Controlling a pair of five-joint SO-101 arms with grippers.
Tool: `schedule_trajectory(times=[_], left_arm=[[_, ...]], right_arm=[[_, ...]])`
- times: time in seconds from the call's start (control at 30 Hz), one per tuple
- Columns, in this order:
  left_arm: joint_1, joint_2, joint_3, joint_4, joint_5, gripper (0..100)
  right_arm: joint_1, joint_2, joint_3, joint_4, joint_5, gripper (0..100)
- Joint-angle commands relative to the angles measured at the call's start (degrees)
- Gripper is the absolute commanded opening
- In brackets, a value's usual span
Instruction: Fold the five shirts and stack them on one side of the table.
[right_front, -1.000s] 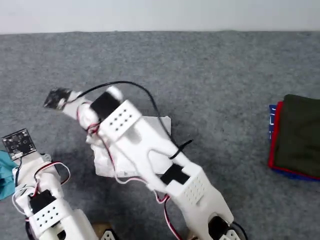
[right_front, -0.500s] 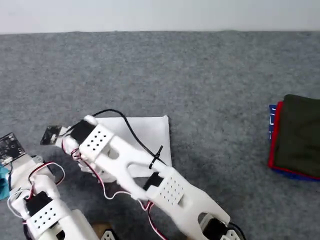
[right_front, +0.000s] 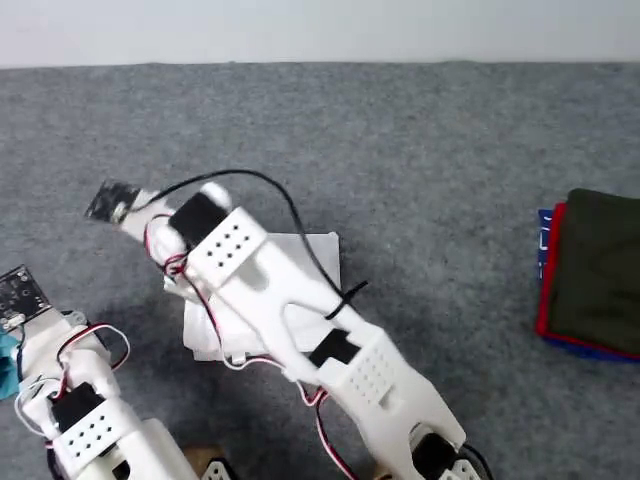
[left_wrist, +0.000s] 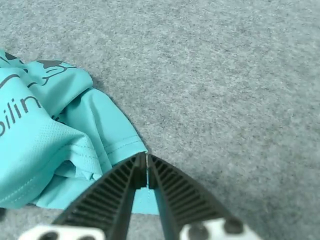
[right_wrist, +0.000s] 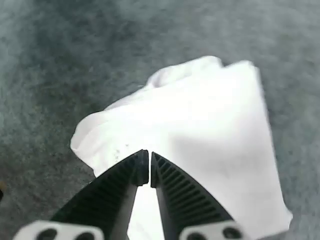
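A white shirt (right_front: 315, 256) lies partly folded on the grey table left of centre, its left edge bunched up under the right arm (right_front: 300, 320). In the right wrist view my right gripper (right_wrist: 149, 169) is shut with its tips above the white shirt (right_wrist: 200, 115). A crumpled teal shirt (left_wrist: 45, 135) lies at the table's left edge (right_front: 6, 362). My left gripper (left_wrist: 146, 172) is shut, its tips just over the teal shirt's hem; no cloth is seen pinched between them. The left arm (right_front: 75, 405) sits at the front left.
At the right edge sits a stack of folded shirts (right_front: 595, 275): dark green on top, red and blue beneath. Grey table (right_front: 440, 150) stretches between the white shirt and the stack. A pale wall runs along the back.
The right arm dipped toward the front left, then rose back up and right, and the white shirt's left edge stayed bunched. The left arm shifted slightly left.
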Motion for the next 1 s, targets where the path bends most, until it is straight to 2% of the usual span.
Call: schedule_trajectory(times=[0.0, 0.27, 0.47, 0.6, 0.97], left_arm=[[0.00, -0.79, -2.51, -1.32, 0.62, 2], [0.00, -0.79, -2.42, -1.41, 0.62, 2], [0.09, -0.79, -2.42, -1.41, 0.62, 2], [0.09, -0.79, -2.42, -1.41, 0.62, 2], [0.09, -0.79, -2.42, -1.41, 0.53, 2]], right_arm=[[1.71, -8.84, 3.87, 2.51, -5.45, 1.0], [8.40, -23.16, 24.53, 2.51, -17.32, 3.8], [9.63, -30.81, 44.57, 2.15, -33.14, 30.5], [9.54, -30.02, 47.38, -0.13, -38.07, 41.3], [10.33, -16.66, 47.38, -9.63, -38.15, 32.5]])
